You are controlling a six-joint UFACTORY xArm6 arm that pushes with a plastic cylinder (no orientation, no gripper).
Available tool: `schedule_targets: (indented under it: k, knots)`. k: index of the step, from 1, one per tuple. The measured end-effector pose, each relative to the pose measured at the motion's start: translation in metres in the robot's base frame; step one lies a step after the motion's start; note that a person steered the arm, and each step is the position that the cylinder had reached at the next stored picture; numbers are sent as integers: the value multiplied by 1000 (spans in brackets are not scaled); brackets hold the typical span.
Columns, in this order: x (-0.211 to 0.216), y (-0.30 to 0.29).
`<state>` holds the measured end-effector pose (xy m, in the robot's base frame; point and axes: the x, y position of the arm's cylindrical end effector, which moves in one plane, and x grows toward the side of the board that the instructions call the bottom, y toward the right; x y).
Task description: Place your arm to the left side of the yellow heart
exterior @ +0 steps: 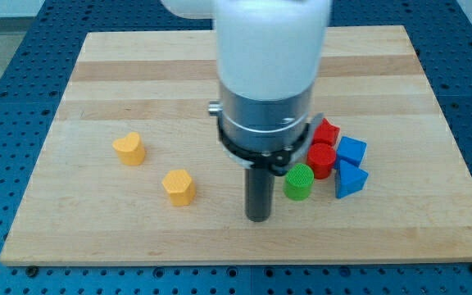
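The yellow heart (pixel 129 149) lies on the wooden board (pixel 138 65) at the view's left. A yellow hexagon block (pixel 179 187) lies below and to the right of it. My tip (pixel 258 217) stands on the board near the view's bottom centre, well to the right of both yellow blocks and just left of a green cylinder (pixel 299 181). The tip touches no block that I can see.
To the right of the tip is a cluster: a red block (pixel 327 131), a red cylinder (pixel 320 160), a blue block (pixel 351 151) and a blue triangular block (pixel 350 180). The arm's white body (pixel 269 65) hides the board's centre.
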<state>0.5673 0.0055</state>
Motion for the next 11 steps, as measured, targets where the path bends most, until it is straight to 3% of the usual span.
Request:
schedule_targets:
  k: [3, 4, 6, 7, 8, 9, 11]
  knots:
    - [-18, -4]
    - [-67, -21]
    - [-167, -131]
    - [-186, -231]
    - [-187, -308]
    - [-186, -300]
    - [-128, -252]
